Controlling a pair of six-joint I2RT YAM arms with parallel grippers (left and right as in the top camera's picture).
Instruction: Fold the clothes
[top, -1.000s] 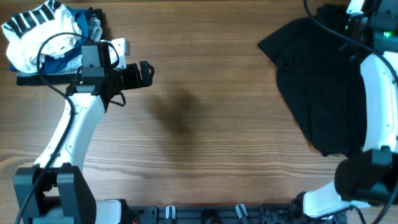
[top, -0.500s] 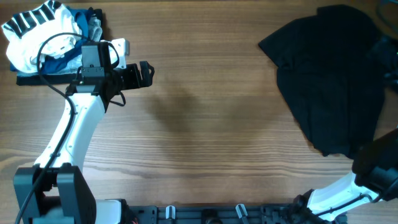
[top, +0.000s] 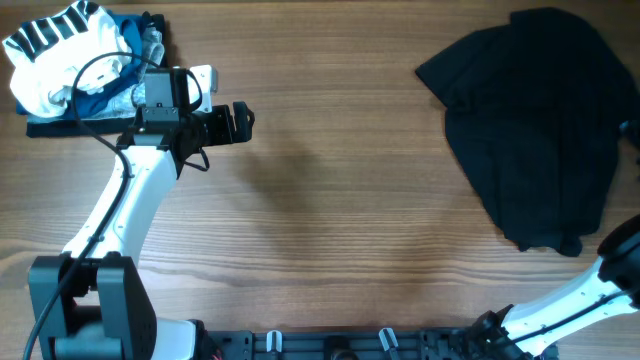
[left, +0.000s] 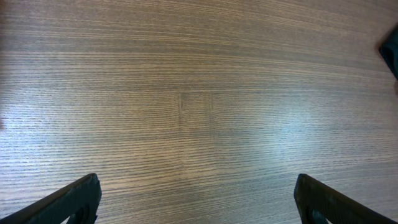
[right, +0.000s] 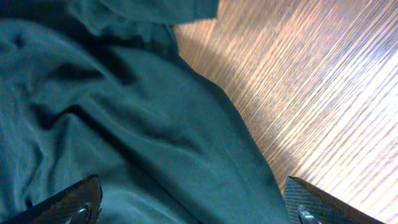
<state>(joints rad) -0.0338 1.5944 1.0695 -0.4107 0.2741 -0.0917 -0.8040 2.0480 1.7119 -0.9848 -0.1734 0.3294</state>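
Note:
The clothes (top: 535, 125), one plain black garment, lie crumpled at the far right of the table. In the right wrist view the same cloth (right: 124, 124) looks dark teal and fills the left and middle. My right gripper (right: 193, 208) hovers open over it, one fingertip over cloth and the other beyond the hem, over wood. In the overhead view that gripper is past the right edge. My left gripper (top: 240, 122) stands open at the upper left, pointing right. In the left wrist view it (left: 196, 205) has only bare wood between its fingers.
A small stack of white, striped and blue garments (top: 70, 60) lies in the far left corner, just behind the left arm. The right arm's white link (top: 575, 300) crosses the near right corner. Wooden table (top: 330, 200) runs between arms.
The right arm has swung toward the right edge, uncovering the black garment. The left arm has shifted slightly right.

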